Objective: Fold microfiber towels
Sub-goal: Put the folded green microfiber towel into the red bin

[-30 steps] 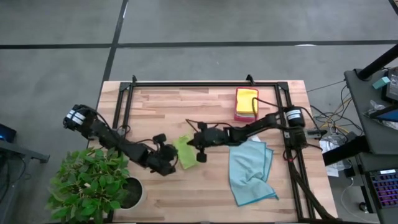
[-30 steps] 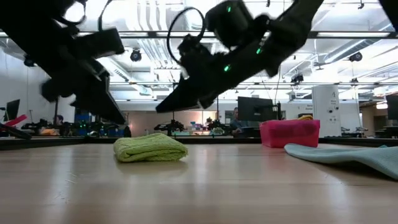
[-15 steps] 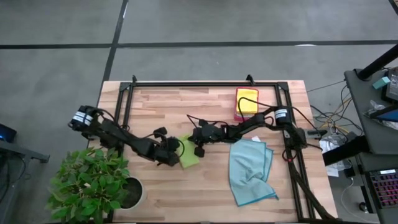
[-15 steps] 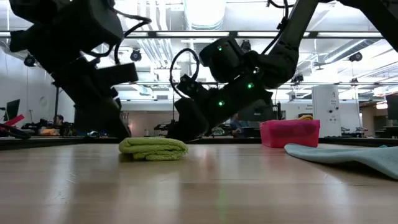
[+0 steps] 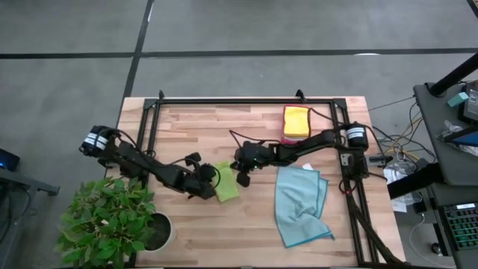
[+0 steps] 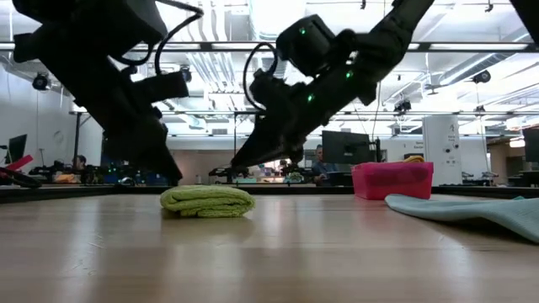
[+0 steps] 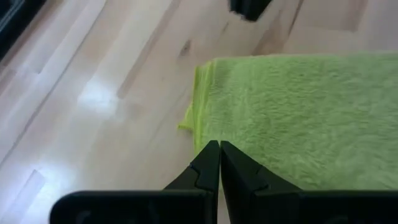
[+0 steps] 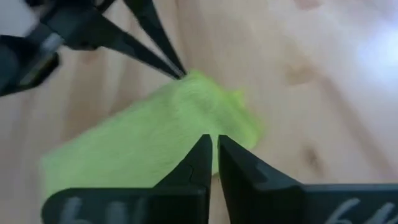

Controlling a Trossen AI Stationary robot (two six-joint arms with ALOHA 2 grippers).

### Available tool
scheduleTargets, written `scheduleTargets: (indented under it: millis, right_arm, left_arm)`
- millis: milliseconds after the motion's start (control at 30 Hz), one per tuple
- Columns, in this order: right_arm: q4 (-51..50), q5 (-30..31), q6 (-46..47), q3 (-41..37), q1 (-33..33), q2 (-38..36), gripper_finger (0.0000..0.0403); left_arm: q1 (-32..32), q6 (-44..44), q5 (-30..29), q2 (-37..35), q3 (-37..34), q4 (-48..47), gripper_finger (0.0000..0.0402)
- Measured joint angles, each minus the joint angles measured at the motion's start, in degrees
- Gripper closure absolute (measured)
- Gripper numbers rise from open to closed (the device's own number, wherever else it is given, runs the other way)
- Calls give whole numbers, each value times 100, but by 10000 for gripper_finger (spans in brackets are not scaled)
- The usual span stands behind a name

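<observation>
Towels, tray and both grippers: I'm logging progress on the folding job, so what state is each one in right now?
Lime green towel: folded into a small bundle, lying flat mid-table.
Light blue towel: loosely spread and rumpled, not folded.
Pink-red tray: holds a folded yellow towel.
Left gripper: shut, tips at the green towel's edge.
Right gripper: shut, just above the green towel.

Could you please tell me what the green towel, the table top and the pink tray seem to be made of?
Green towel: soft fuzzy microfiber-like cloth, matte, with a visible nap. Table top: pale wood, apparently jointed strips with visible grain and a light sheen that reflects the lamps. Pink tray: looks like rigid matte plastic, though that stays uncertain.
</observation>
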Motion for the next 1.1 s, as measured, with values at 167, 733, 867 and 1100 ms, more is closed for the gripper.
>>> scheduleTargets:
  millis: [167,733,867,1100]
  right_arm:
    - [-564,-823,1269,-2,-15,-231,340]
    - [-420,-1151,2540,111,-15,376,175]
    - [-367,-1194,2522,397,-15,659,167]
    - [-425,-1493,2413,820,-15,894,171]
  left_arm:
    - [-62,2,500,-42,-2,186,402]
    - [-149,6,1137,46,-279,1129,402]
    - [-149,6,1137,48,-338,1234,402]
    - [-151,8,1155,48,-354,1238,402]
